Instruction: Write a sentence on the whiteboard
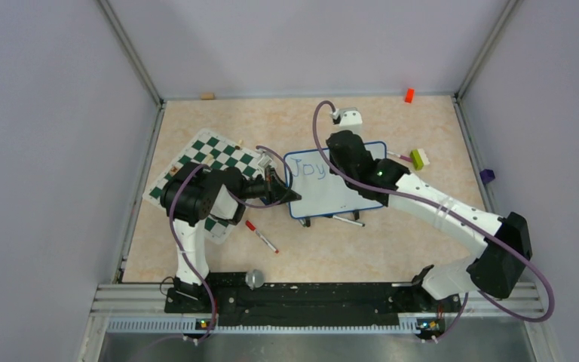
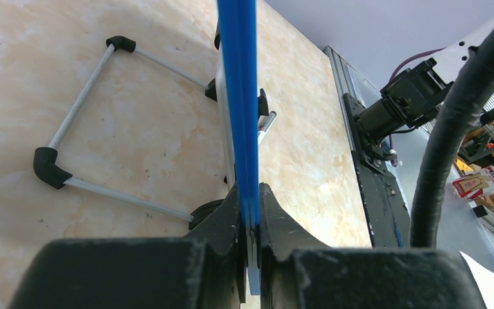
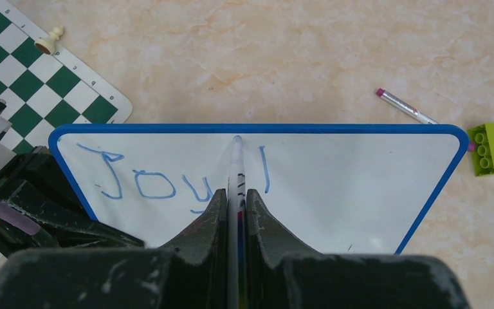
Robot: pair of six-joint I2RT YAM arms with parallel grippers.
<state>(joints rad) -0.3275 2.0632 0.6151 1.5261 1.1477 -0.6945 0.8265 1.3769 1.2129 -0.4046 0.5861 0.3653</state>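
The whiteboard (image 1: 323,197) stood midway on the beige marbled table (image 1: 332,253), just beside a chess mat (image 1: 200,151), grey walls (image 1: 45,113) around. The left gripper (image 2: 251,193) pinched its edge; the right gripper (image 3: 237,193) clamped a marker (image 3: 236,161).

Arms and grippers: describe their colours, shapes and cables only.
Left arm and right arm: white tubular links, bulky black joints, looping purple cables. A green light glows on the right arm. The left gripper and right gripper have wedge-shaped black fingers.

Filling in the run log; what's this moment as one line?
left end effector: shut on whiteboard edge | right end effector: shut on marker over whiteboard | sentence: "Joy" plus one stroke, unfinished
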